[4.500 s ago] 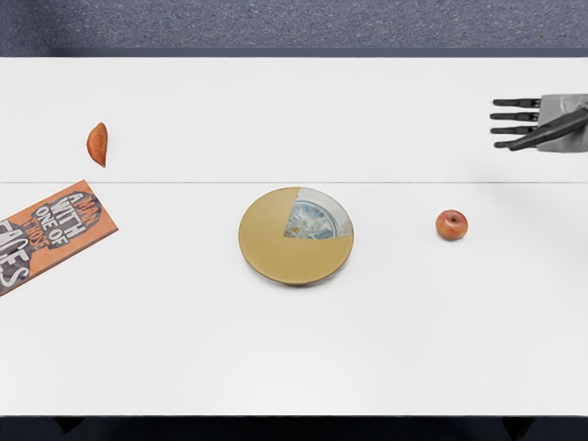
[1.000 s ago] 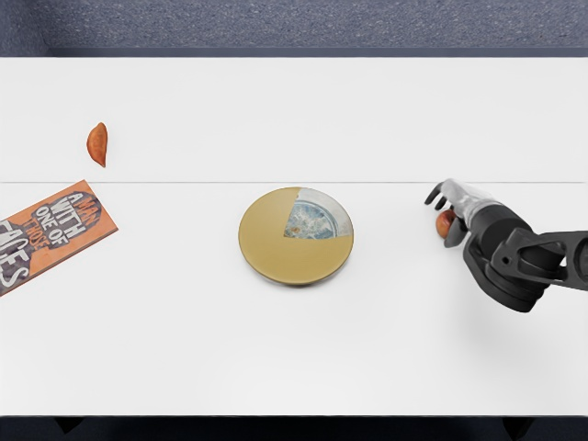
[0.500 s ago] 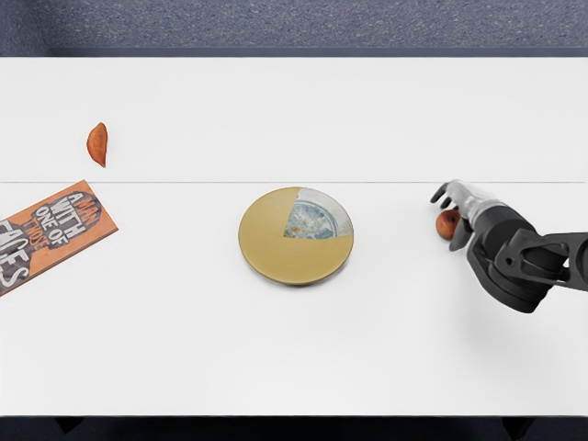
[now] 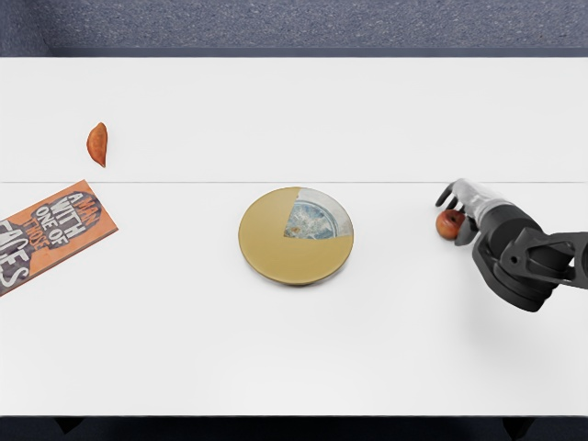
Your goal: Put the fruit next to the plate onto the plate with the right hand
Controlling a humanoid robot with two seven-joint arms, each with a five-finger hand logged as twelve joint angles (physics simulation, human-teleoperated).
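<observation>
A small red apple lies on the white table, to the right of the plate. The round plate is mustard yellow with a blue-grey patterned wedge and sits mid-table. My right hand comes in from the right edge and is at the apple. Its dark fingers curl over the apple's far side, the palm is against its right side, and part of the fruit is covered. The apple still rests on the table. My left arm is out of view.
An orange fruit slice lies at the far left. An orange book with lettering lies at the left edge below it. A seam runs across the table behind the plate.
My right hand came down from the upper right to the apple. Over the last second it shifted slightly right and its fingers stayed loosely curled round the apple, which has stayed where it was.
</observation>
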